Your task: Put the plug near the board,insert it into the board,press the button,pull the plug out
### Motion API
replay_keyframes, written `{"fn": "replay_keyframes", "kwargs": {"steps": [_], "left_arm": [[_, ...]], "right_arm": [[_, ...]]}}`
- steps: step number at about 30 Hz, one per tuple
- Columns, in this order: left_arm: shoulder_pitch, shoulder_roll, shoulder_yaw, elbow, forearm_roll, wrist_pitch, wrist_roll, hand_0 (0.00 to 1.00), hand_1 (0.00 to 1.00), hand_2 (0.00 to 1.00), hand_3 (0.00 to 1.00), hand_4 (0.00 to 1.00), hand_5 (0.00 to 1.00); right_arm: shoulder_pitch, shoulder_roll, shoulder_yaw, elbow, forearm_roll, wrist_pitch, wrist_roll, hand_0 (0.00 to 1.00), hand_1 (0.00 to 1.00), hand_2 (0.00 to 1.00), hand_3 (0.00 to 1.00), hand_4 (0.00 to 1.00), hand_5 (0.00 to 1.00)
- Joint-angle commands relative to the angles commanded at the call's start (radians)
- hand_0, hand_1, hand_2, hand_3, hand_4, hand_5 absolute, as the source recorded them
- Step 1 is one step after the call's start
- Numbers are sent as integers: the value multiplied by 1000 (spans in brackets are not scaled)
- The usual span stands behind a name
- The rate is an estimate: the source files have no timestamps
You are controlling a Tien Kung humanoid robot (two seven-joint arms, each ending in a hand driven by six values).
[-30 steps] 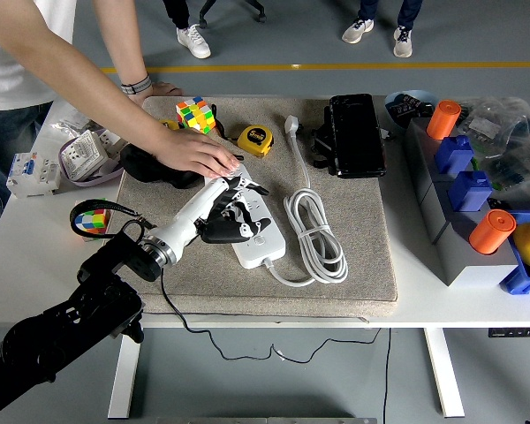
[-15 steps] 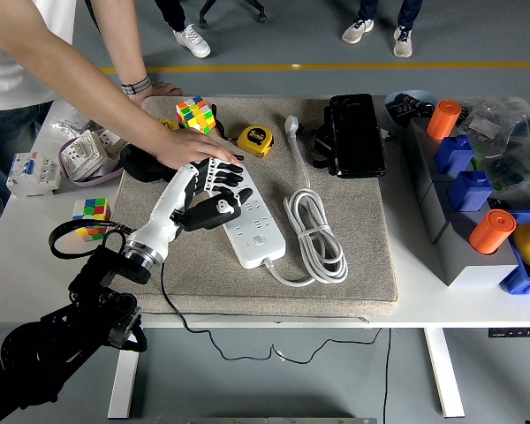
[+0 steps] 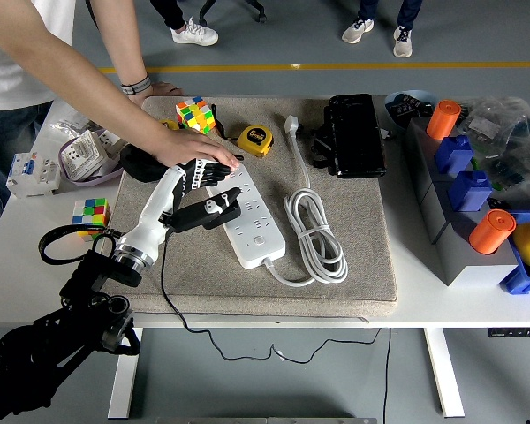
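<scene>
A white power strip (image 3: pixel 252 221) lies on the grey mat (image 3: pixel 362 247), its coiled white cable (image 3: pixel 316 231) to the right. My left hand (image 3: pixel 197 191) is open and empty, just left of the strip's far half. A person's hand (image 3: pixel 193 147) reaches in from the top left and presses down on the strip's far end, right above my fingers. My right hand is out of sight.
Behind the strip are a Rubik's cube (image 3: pixel 195 116), a yellow tape measure (image 3: pixel 255 140) and a black case (image 3: pixel 354 134). A smaller cube (image 3: pixel 91 212) sits left of the mat. Grey bins (image 3: pixel 455 243) with orange cylinders (image 3: pixel 491 231) line the right side.
My left hand has drawn back to the left and away from the strip's middle with no plug in it. The person's hand has stayed on the strip's far end.
</scene>
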Motion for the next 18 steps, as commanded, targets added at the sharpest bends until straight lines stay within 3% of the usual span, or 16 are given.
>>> {"fn": "replay_keyframes", "kwargs": {"steps": [14, 15, 18], "left_arm": [[1, 9, -1, -19, 22, -11, 20, 660, 675, 664, 624, 852, 330], [0, 10, -2, -22, 28, -11, 23, 560, 614, 614, 629, 851, 330], [-4, 12, -3, -28, 38, -15, 32, 560, 614, 614, 629, 851, 330]], "right_arm": [[-1, -6, -15, 1, -1, 0, -1, 601, 652, 615, 511, 812, 503], [1, -7, -17, 1, -1, 0, -1, 602, 653, 615, 512, 812, 503], [3, -8, -19, 1, -1, 0, -1, 602, 653, 615, 512, 812, 503]]}}
